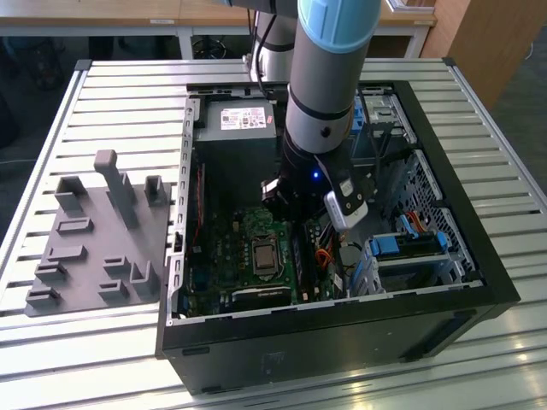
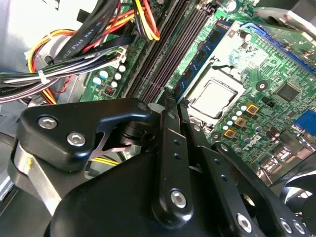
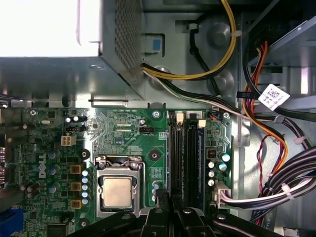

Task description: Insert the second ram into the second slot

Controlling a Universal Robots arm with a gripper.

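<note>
Exterior view's left side of the desk (image 1: 120,94) carrying a grey tray (image 1: 94,243), open computer case (image 1: 479,256) mid-desk, arm (image 1: 320,111) reaching inside, hand (image 2: 177,104) in the second wrist view pinched narrow on the second ram (image 2: 200,61), upright along the black slots (image 2: 168,54)

exterior view looks down on the whole case (image 1: 479,256); both wrist views hover close over the motherboard (image 3: 123,129) (image 2: 256,79) and CPU (image 3: 117,192) (image 2: 213,98)

Matt blk metal case (image 1: 342,342), glossy green mobo (image 3: 123,128), dull metal CPU lid (image 3: 117,191), ribbed alu table (image 1: 128,94).
</note>
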